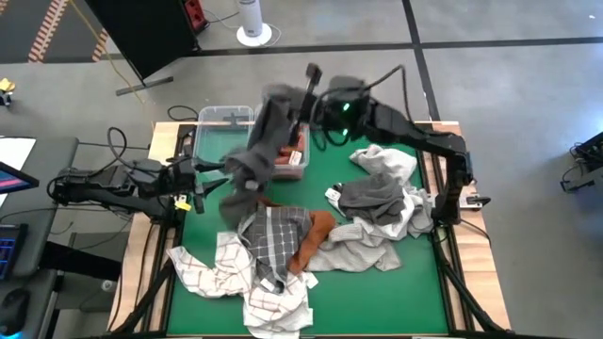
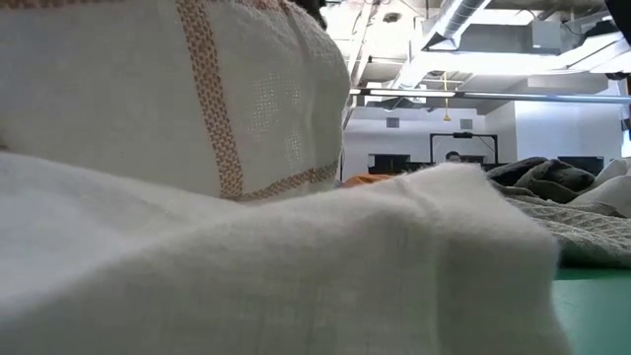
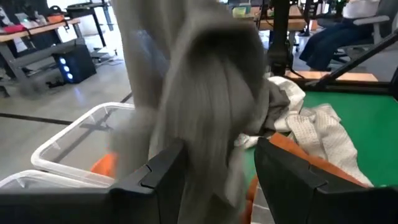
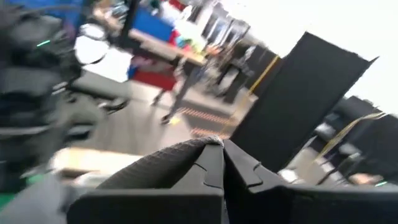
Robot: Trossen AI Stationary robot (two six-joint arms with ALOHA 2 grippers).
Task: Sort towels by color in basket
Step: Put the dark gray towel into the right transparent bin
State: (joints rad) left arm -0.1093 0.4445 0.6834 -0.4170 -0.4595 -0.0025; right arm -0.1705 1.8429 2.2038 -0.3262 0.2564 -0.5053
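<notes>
A grey towel (image 1: 259,141) hangs, blurred, from my right gripper (image 1: 303,94), which is shut high over the basket's right end. The basket (image 1: 212,118) is a clear plastic bin at the far left of the green table, with something rust-orange (image 3: 102,163) inside. My left gripper (image 3: 217,177) stands open beside the basket, and the towel's lower part (image 3: 205,112) hangs just beyond its fingertips. The other towels lie heaped on the table: white with red checks (image 1: 226,268), grey with white grid (image 1: 273,235), rust-orange (image 1: 316,235), dark grey (image 1: 372,198) and white (image 1: 386,160). My right gripper holds the grey towel by its upper end (image 1: 281,102), coming level from the table's right. Blur hides the place of contact in the high view, but its wrist view shows the fingertips (image 4: 211,158) pressed together on a fold of the towel. The towel hangs slack below, clear of the table. My left gripper: I cannot tell whether its fingers (image 3: 163,174) touch the towel.
The heap of towels covers the table's middle, right and near parts; bare green (image 1: 207,226) shows near the left gripper. In the low view, the checked white towel (image 2: 197,108) fills the foreground. Beyond the table lie a workshop floor, desks and a seated person (image 3: 348,31).
</notes>
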